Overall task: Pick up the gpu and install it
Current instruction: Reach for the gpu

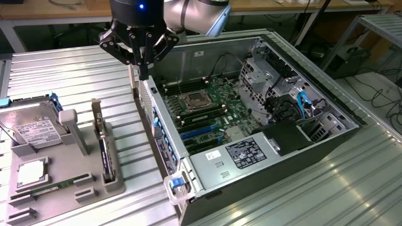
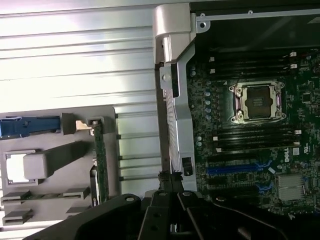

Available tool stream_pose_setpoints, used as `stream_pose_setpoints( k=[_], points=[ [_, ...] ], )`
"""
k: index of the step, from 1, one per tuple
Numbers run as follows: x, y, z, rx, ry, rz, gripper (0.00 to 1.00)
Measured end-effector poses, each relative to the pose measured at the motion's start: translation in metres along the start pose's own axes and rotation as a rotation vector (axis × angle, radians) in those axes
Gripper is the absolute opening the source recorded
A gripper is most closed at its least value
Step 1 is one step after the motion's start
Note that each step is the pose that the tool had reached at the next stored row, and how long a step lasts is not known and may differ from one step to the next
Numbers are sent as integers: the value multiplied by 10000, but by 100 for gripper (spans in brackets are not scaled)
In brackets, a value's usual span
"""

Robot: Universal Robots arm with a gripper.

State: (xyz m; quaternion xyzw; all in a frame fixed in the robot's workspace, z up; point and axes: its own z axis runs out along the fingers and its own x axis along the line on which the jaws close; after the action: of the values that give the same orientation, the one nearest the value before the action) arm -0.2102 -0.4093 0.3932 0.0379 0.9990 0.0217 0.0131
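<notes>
The gpu (image 1: pixel 105 150) stands on its long edge in a slot of the grey holder (image 1: pixel 66 162) at the exterior view's left, its silver end bracket pointing up. The wrist view catches the gpu (image 2: pixel 100 160) edge-on as a thin strip. My gripper (image 1: pixel 144 74) hangs shut over the rear wall of the open computer case (image 1: pixel 164 141), with nothing between its fingers. It is well apart from the gpu, which sits lower and further toward the exterior view's left. The gripper's (image 2: pixel 170 200) dark fingers point down at the case wall (image 2: pixel 172 100).
The motherboard has an open CPU socket (image 1: pixel 195 100) and blue expansion slots (image 1: pixel 197 132). A silver hard drive (image 1: pixel 31 129) and a green RAM stick (image 1: pixel 56 183) also sit in the holder. A ribbed metal table (image 1: pixel 69 75) lies around the case. Drive cages fill the case's far side.
</notes>
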Motion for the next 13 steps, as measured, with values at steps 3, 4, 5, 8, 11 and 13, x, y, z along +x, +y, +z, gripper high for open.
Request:
stream_pose_setpoints(
  k=[3,4,5,8,11,13],
  points=[
    [77,-15,-2,0,0,0,11],
    [100,-20,-3,0,0,0,11],
    [115,-24,-4,0,0,0,11],
    [161,-34,-5,-1,-1,0,11],
    [213,-45,-7,0,0,0,11],
    [243,-52,-8,0,0,0,11]
  ],
)
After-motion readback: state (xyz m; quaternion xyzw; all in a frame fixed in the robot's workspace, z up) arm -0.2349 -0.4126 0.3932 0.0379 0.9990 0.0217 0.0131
